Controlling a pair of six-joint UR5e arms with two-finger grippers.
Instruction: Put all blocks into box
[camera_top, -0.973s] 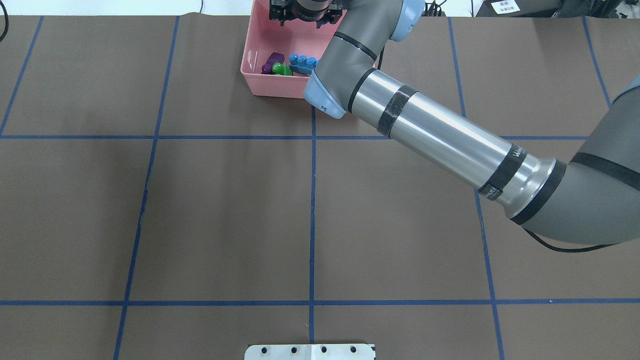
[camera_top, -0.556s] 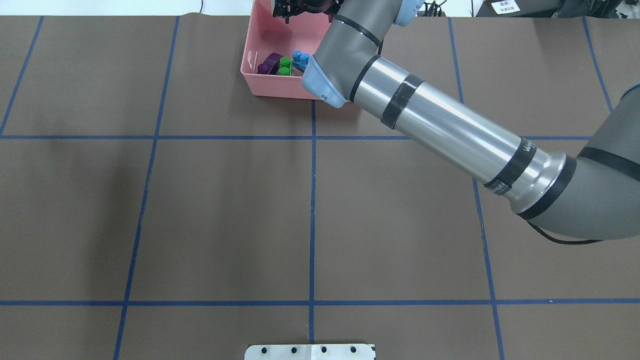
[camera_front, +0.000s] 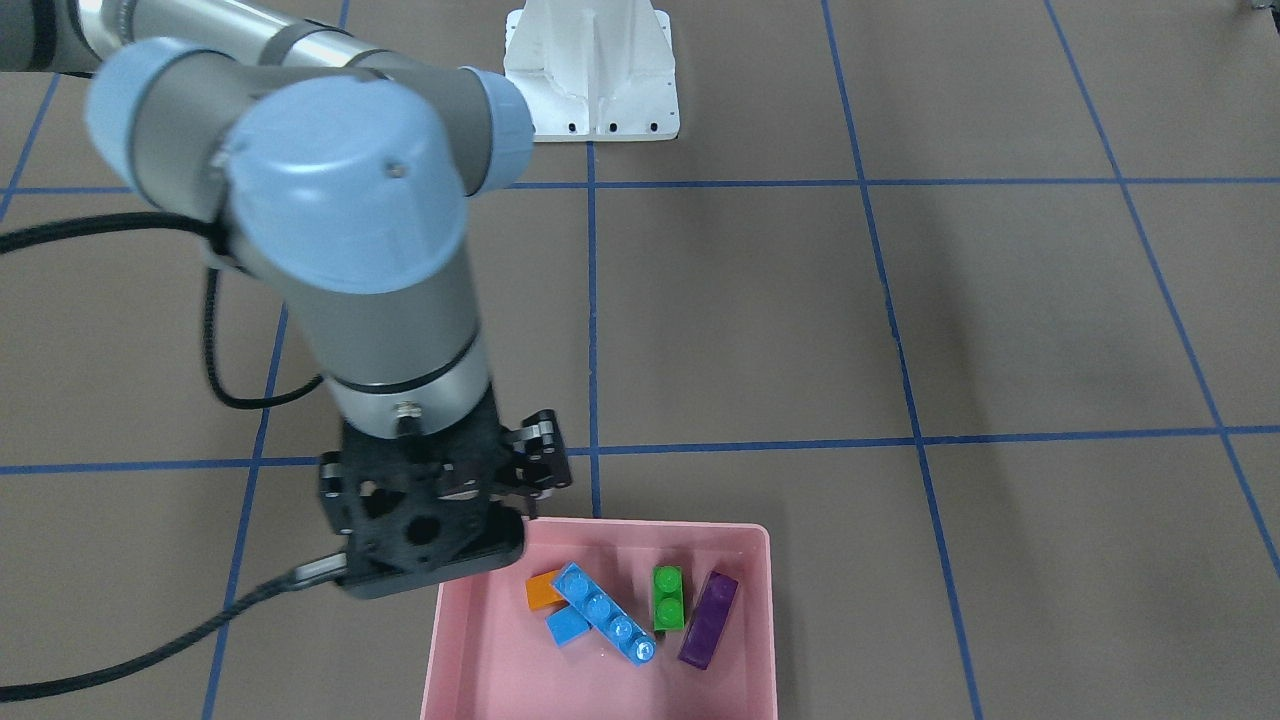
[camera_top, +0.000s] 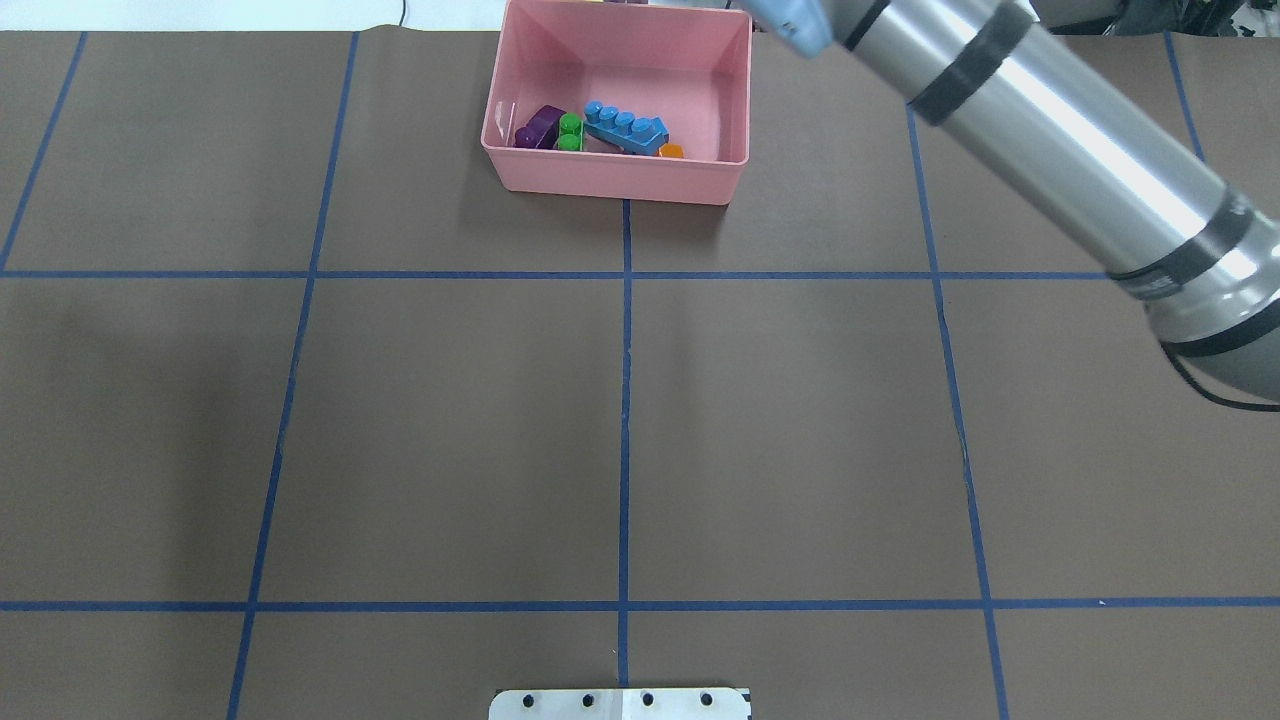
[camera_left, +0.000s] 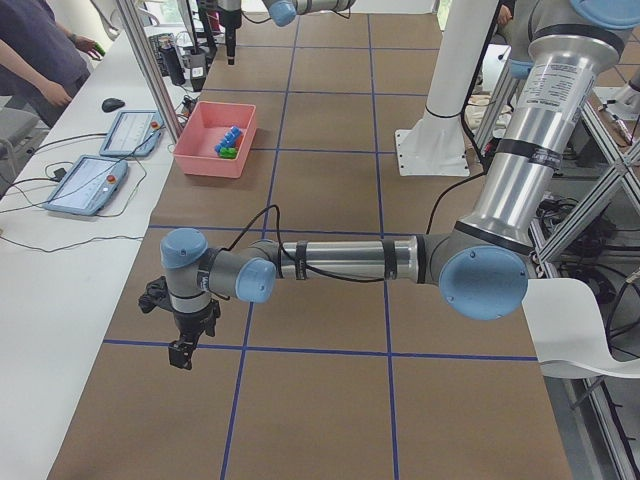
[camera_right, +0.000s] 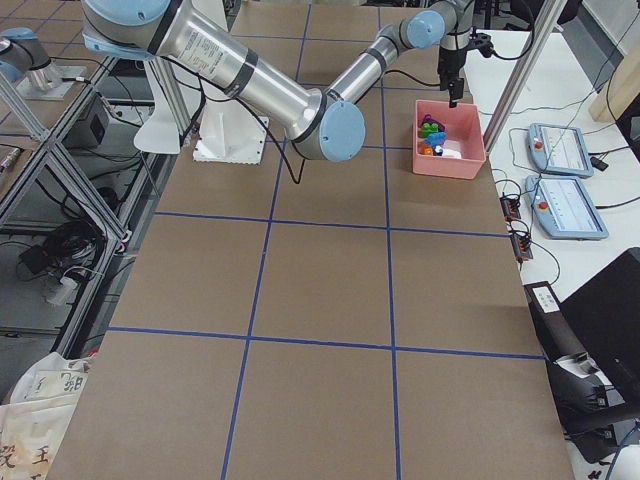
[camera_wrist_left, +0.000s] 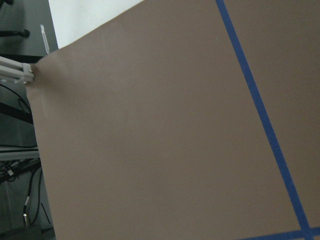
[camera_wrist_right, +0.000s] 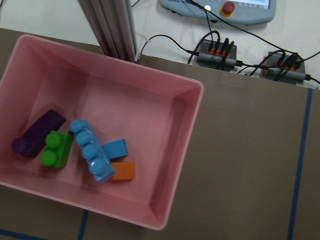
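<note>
Blocks: all five lay inside the box (camera_front: 650, 524). The orange one-stud (camera_front: 541, 592) and the small blue one-stud (camera_front: 567, 627) were tucked against the long blue four-stud (camera_front: 605, 612). The green two-stud (camera_front: 668, 598) and the purple oblong (camera_front: 708, 620) lay side by side just past it.
Box: it sat flat on the worktop (camera_front: 900, 300), with nothing over it in the overhead view.
Right pincer (camera_front: 440, 490): it hung raised just off the box's side toward the robot's right. Its linkage was splayed, so you could read it as apart, with nothing in it.
What changed: a second earlier that arm lay across the box with the pincer above its far end. By this moment it had swung clear, and the bricks had not stirred over the last half-second.
Meaning: you could judge the sorting done, with only the retreat from the box left.
Left pincer (camera_left: 183, 352): it was well apart from the box, raised well above the worktop. You could tell that it was apart.
</note>
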